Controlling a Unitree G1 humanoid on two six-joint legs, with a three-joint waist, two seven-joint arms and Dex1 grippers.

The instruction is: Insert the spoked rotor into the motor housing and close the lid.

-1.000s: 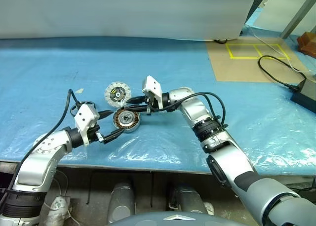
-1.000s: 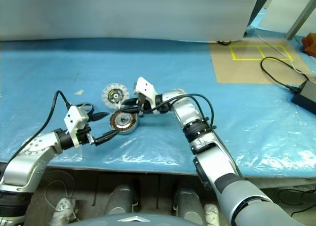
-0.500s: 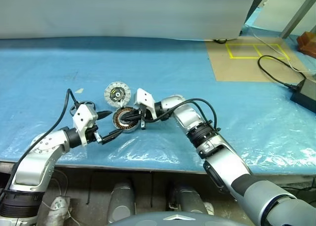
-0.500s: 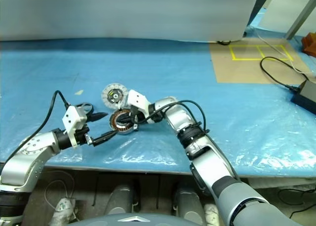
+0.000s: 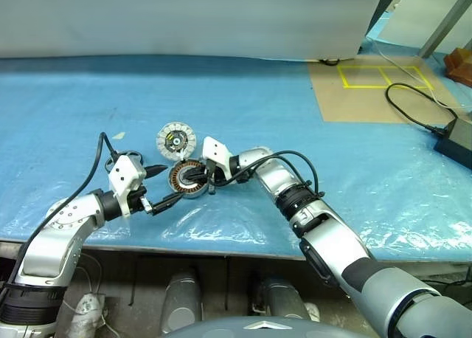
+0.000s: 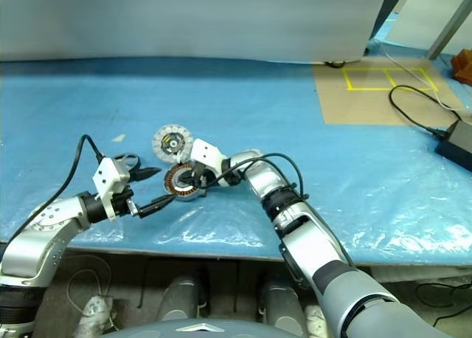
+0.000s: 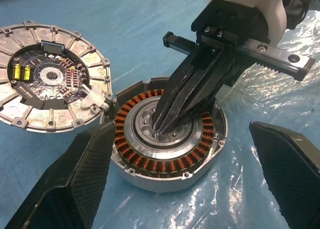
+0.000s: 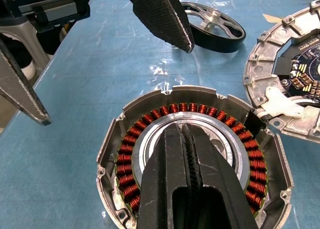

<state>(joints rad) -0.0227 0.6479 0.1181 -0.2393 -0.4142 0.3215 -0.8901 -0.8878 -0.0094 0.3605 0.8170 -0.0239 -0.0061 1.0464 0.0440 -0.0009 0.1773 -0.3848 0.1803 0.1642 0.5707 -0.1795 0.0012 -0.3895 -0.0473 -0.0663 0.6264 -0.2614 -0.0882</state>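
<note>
We see the jaws of the left gripper [image 5: 164, 184] spread wide apart, one black finger on each side of the near-left edge of the motor housing without touching it, while the jaws of the right gripper [image 5: 189, 177] are pressed together with nothing between them.

Farthest left on the wrinkled blue plastic sheet covering the table [image 5: 66, 124] lies the silver spoked rotor with a black rim [image 8: 214, 23], flat, just beyond the left gripper's far finger.

Next comes the motor housing [image 7: 168, 134], a round flat disc with a silver metal rim, a ring of copper-brown windings and a pale centre. It sits flat on the sheet near the front edge, between the two arms. The shut tips of the right gripper come in from the right and point down into its pale centre; we cannot tell whether they touch the metal.

Just behind the housing and touching its rim lies the round silver lid with radial ribs and a circuit board at its middle [image 7: 42, 79], inner face up.

Far right, a black cable [image 5: 413, 113] crosses a brown board marked with yellow tape [image 5: 369, 87].
</note>
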